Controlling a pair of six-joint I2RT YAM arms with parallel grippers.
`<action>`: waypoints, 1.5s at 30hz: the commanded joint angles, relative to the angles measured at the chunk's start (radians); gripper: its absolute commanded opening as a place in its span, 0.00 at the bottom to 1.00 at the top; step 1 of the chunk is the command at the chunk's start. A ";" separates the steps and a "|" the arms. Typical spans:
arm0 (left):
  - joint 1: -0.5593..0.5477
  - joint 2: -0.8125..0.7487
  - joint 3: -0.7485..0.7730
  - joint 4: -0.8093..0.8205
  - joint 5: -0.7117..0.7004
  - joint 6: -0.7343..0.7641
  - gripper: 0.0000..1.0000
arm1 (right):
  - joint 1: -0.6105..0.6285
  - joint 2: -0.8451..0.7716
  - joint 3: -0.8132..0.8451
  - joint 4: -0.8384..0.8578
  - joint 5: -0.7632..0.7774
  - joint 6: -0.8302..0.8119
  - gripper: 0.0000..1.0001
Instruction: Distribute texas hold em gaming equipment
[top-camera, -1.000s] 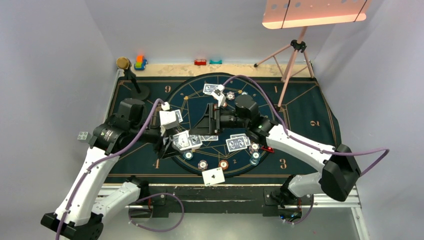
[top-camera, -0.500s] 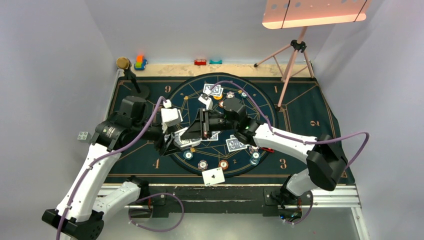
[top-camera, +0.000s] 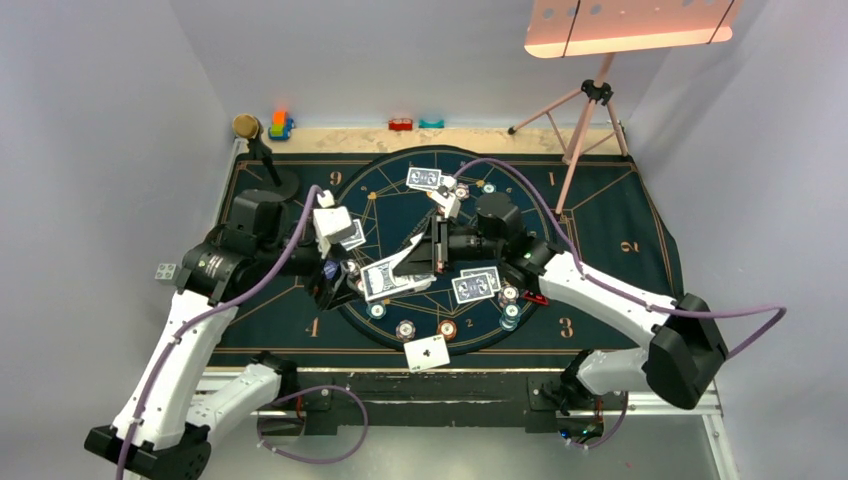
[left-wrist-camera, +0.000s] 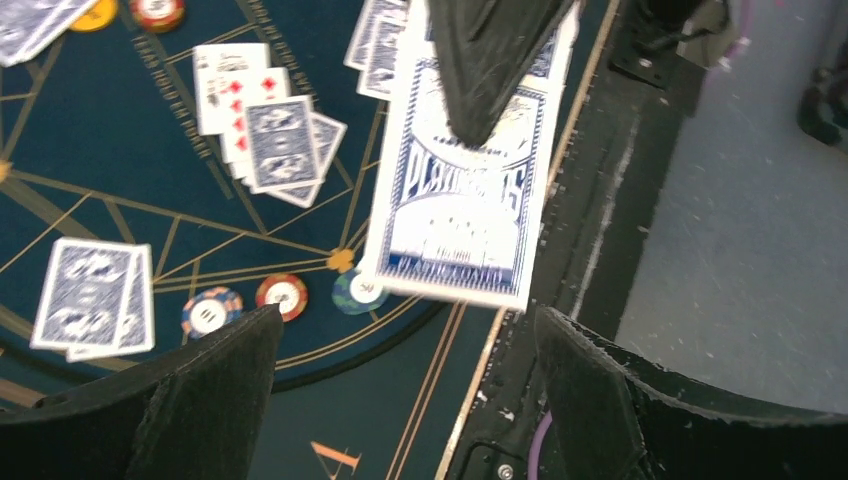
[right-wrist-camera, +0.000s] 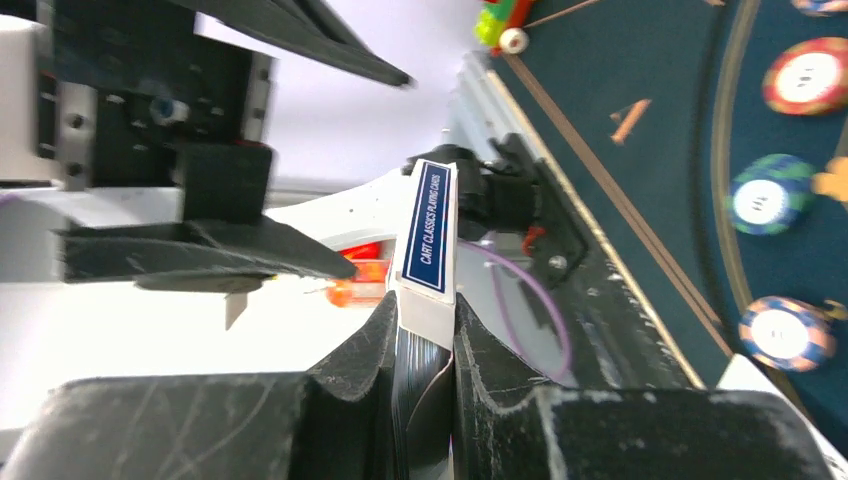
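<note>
The top view looks down from high at the near edge over the whole tabletop (top-camera: 620, 230). Both wrist views sit close and share the card box (left-wrist-camera: 460, 200).

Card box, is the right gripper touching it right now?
Touching. In the right wrist view the right gripper clamps the card box, one finger pressed against each broad face, no gap.

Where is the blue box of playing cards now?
In the top view the card box hangs over the round mat, left of centre, pinched in the right gripper, with the open left gripper beside it.
</note>
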 joint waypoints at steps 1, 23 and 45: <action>0.078 -0.033 0.010 0.073 -0.089 -0.106 1.00 | -0.009 -0.006 -0.004 -0.277 0.081 -0.256 0.08; 0.196 0.041 -0.128 0.233 -0.289 -0.163 1.00 | 0.068 0.221 -0.213 -0.174 0.179 -0.435 0.69; 0.281 0.272 -0.146 0.523 -0.607 -0.197 1.00 | -0.451 -0.135 0.143 -0.461 1.087 -0.708 0.91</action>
